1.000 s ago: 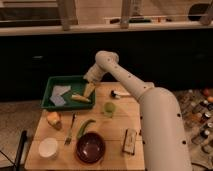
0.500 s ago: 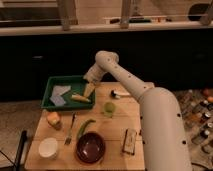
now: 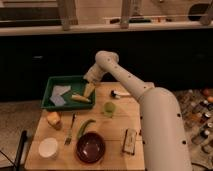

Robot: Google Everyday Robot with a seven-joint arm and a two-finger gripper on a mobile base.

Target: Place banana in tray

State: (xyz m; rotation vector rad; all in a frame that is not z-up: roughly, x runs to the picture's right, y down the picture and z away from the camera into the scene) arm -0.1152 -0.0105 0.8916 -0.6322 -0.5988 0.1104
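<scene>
Over the tray's [image 3: 57, 105] right end hangs the pincer [image 3: 88, 90], grip state impossible to tell; the banana [image 3: 80, 98] beneath could roll onto the rim.

Arm: white, rose from lower right, upper link wide in the foreground, elbow bent at the top centre, forearm angled down and to the left.
Gripper [image 3: 88, 90]: pale, at the forearm's low end, pointed downward, left of the elbow.
Wrist: tilted down-left.
</scene>
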